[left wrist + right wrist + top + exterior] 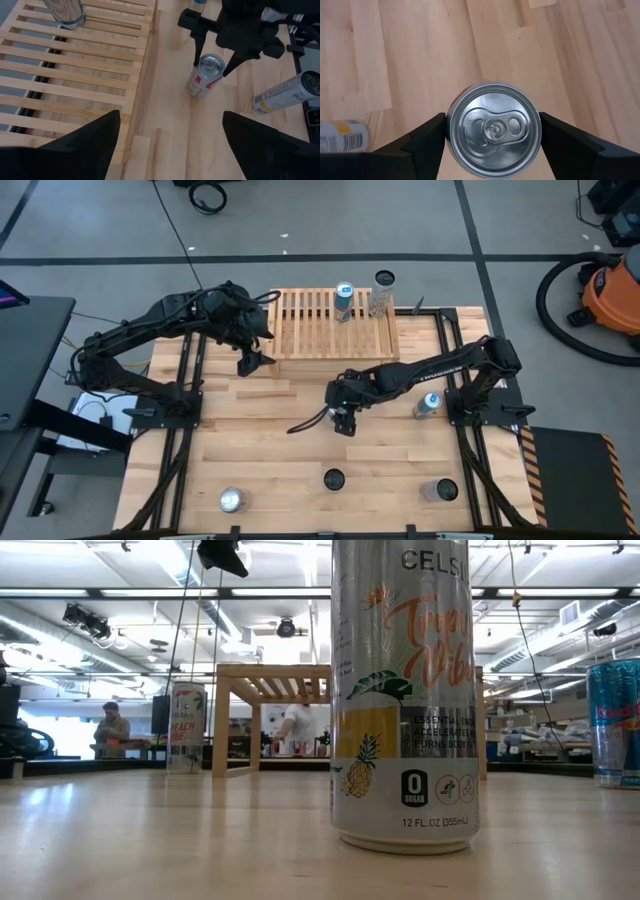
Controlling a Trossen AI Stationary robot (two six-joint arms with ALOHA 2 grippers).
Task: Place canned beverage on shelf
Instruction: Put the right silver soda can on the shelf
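Observation:
A red and white canned beverage stands upright at the table's middle, its silver top between the fingers of my right gripper, which is shut on it. The shelf, a light wood slatted rack, sits at the table's far side with two cans standing on its slats. My left gripper hangs open beside the shelf's left near corner and holds nothing; its fingers frame the shelf's edge and the other arm. My right gripper pinches the can's upper side wall between its two fingers, one on each opposite side, just below the rim. The fingers come from above, slanting down. The can stays upright; whether its base is off the table I cannot tell.
A can stands upright to the right of my right gripper. More cans stand near the front edge, one of them filling the low view.

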